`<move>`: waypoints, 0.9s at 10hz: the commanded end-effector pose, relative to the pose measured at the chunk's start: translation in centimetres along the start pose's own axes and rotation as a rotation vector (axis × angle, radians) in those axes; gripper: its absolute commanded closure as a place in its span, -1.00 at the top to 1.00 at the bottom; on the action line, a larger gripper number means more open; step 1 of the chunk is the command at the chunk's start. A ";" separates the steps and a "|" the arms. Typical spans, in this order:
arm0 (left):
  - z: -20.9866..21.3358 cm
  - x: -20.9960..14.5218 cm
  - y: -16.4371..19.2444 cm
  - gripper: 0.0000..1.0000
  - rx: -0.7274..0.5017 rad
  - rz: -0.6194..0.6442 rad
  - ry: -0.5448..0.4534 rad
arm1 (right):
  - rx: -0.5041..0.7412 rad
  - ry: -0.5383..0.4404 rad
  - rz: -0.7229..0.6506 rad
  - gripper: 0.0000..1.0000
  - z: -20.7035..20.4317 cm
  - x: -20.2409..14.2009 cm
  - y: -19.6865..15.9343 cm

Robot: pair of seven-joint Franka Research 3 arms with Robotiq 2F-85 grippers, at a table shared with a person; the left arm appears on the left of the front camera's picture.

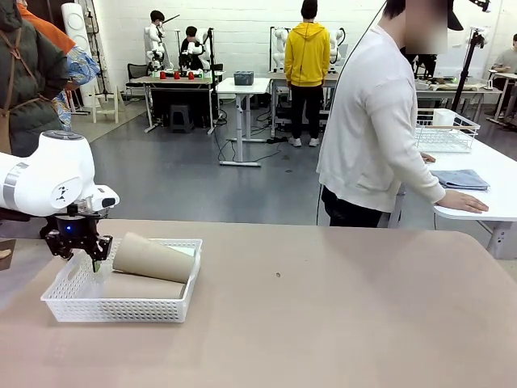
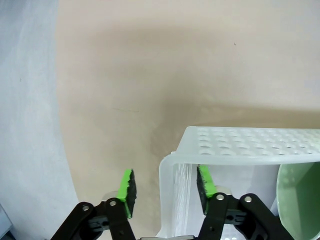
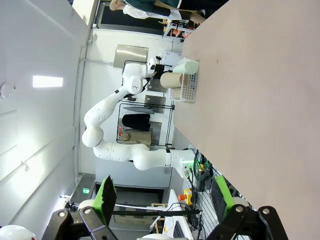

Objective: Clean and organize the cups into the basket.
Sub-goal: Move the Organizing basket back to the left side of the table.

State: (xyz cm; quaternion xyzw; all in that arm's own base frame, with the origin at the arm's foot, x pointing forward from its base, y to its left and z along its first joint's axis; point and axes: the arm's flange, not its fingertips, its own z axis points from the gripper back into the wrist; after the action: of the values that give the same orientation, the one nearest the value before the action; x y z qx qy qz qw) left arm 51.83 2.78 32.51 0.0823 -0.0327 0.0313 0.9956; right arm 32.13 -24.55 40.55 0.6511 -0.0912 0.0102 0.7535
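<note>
Your left gripper point(image 2: 165, 192) stands wide open with nothing between its pads: one green finger hangs over the tan table point(image 1: 339, 307), the other sits just inside the white basket's point(image 1: 121, 309) end wall, so the jaws straddle that wall. In the front view the left gripper point(image 1: 90, 260) is at the basket's left end, at the table's far left. Your right gripper point(image 3: 162, 197) is also spread wide and empty, well away from the table.

The basket is shallow, white and lattice-sided. A tan cup point(image 1: 153, 257) lies on its side across the top, resting on another tan cup point(image 1: 137, 285) beneath it. The lower cup is largely covered, and its ends are hard to make out. The left wrist view catches only a curved slice of a pale green cup point(image 2: 299, 200), cut off at the right edge.
</note>
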 end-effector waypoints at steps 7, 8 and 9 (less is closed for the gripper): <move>0.8 -0.3 -0.5 1.00 0.001 0.057 -0.019 | -0.003 0.003 0.016 1.00 0.0 0.2 0.0; 2.2 -0.7 -0.8 1.00 -0.100 0.175 -0.080 | -0.003 0.003 0.016 1.00 0.0 0.2 0.0; 4.4 -2.4 -1.3 1.00 -0.209 0.219 -0.189 | -0.003 0.003 0.016 1.00 0.0 0.2 0.0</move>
State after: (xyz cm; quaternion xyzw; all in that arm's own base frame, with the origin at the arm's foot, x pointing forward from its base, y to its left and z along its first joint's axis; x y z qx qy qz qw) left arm 51.72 1.78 34.91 0.0259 -0.0764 0.1022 0.9915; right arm 32.14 -24.54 40.55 0.6511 -0.0911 0.0104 0.7535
